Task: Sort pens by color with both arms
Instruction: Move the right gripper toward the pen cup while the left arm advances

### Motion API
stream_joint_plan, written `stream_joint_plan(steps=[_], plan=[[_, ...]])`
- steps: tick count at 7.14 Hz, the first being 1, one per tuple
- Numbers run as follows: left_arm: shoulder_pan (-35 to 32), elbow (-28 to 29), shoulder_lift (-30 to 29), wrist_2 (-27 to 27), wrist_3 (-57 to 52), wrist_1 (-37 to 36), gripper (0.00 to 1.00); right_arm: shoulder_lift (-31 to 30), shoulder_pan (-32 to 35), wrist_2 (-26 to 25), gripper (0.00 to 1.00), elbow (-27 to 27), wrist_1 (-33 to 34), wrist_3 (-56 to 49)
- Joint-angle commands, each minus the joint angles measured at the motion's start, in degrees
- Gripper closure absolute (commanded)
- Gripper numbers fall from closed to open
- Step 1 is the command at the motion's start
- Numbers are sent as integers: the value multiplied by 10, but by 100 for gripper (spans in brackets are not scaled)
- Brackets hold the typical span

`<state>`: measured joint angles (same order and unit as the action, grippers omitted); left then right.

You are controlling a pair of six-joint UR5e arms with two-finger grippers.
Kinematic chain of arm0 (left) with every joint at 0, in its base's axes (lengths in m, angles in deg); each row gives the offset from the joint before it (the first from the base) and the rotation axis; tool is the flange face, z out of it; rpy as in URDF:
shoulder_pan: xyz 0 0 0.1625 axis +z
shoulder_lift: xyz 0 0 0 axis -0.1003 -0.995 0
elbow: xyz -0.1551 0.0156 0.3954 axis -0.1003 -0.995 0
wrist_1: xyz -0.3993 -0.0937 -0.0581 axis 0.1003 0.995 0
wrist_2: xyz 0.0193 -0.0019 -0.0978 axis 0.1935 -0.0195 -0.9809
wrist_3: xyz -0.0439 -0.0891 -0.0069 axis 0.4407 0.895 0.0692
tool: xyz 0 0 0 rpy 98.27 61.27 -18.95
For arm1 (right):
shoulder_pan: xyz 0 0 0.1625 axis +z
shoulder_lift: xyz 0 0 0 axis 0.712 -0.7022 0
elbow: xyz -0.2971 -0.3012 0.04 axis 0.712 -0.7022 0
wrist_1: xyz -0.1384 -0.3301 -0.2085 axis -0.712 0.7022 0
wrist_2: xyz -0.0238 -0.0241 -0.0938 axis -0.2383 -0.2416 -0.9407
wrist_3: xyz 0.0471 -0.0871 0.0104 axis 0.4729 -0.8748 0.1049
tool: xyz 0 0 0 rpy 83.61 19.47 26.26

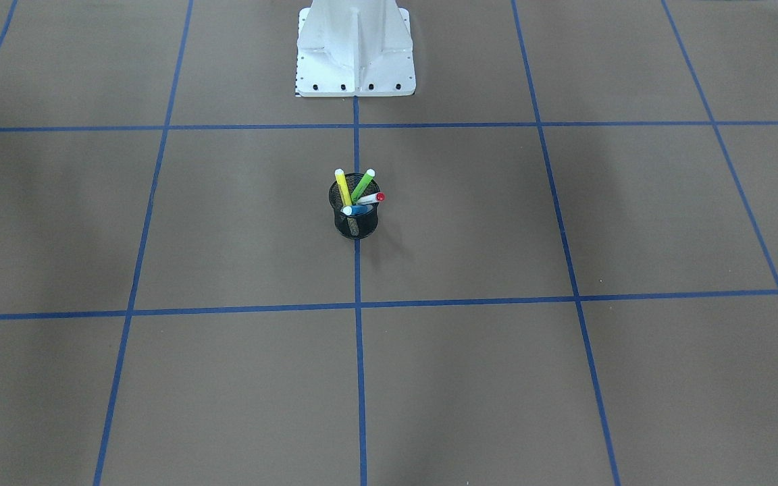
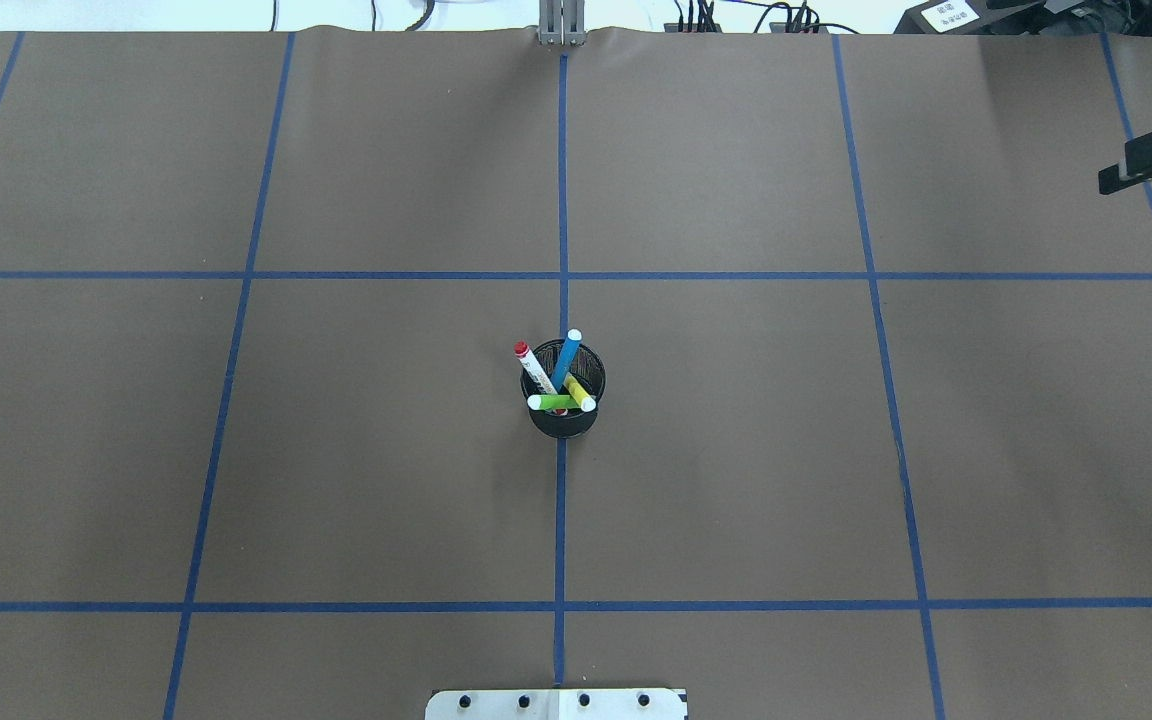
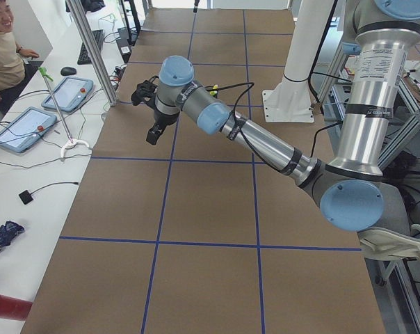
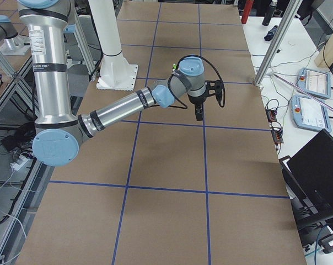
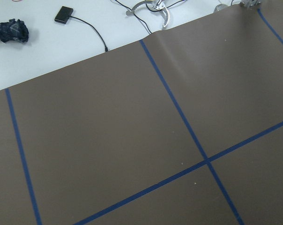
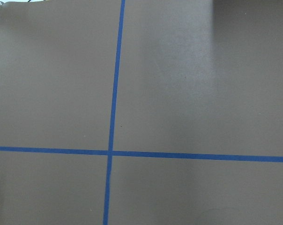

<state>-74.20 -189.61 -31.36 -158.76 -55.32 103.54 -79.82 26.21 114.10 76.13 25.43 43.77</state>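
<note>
We see a broad brown counter (image 2: 236, 450) marked into large squares by blue tape lines (image 2: 562, 200). Open brown surface lies on every side of one small cup at its middle. The left wrist view shows the counter's paper edge just below the left end effector (image 3: 153, 133). Beyond that edge lie a white surface, a small black box on a cable (image 5: 64, 14) and a dark bundle of cloth (image 5: 10, 30). The right end effector (image 4: 199, 113) hangs above bare counter over a tape crossing, near the edge away from the robot. We can tell that both end effectors are released, since each shows clearly in the side views.

All four pens stand in a black mesh cup (image 2: 564, 425), which sits on the centre tape line. It is well apart from both end effectors, between them along the counter and closer to the robot's white base pedestal (image 1: 355, 47) than they are. The pens are slim and lean outward in different directions. The blue pen (image 2: 566, 360) has a pale tip, and so do the light green pen (image 2: 554, 402) and the yellow pen (image 2: 580, 394). The white pen (image 2: 534, 368) has a red tip, and the green and yellow pens cross near the cup's rim.
</note>
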Motion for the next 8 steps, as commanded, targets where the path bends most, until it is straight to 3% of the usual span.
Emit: stream_joint_plan(steps=[1, 4, 6, 8], plan=[[67, 2, -42, 5, 129, 1, 0, 39, -63, -42, 0, 1, 5, 97], [179, 2, -91, 86, 264, 1, 0, 155, -140, -108, 0, 2, 128, 185], [225, 3, -105, 115, 289, 1, 0, 200, -199, -114, 1, -8, 132, 251], [229, 3, -103, 115, 283, 1, 0, 271, -235, -107, 1, -52, 157, 278]])
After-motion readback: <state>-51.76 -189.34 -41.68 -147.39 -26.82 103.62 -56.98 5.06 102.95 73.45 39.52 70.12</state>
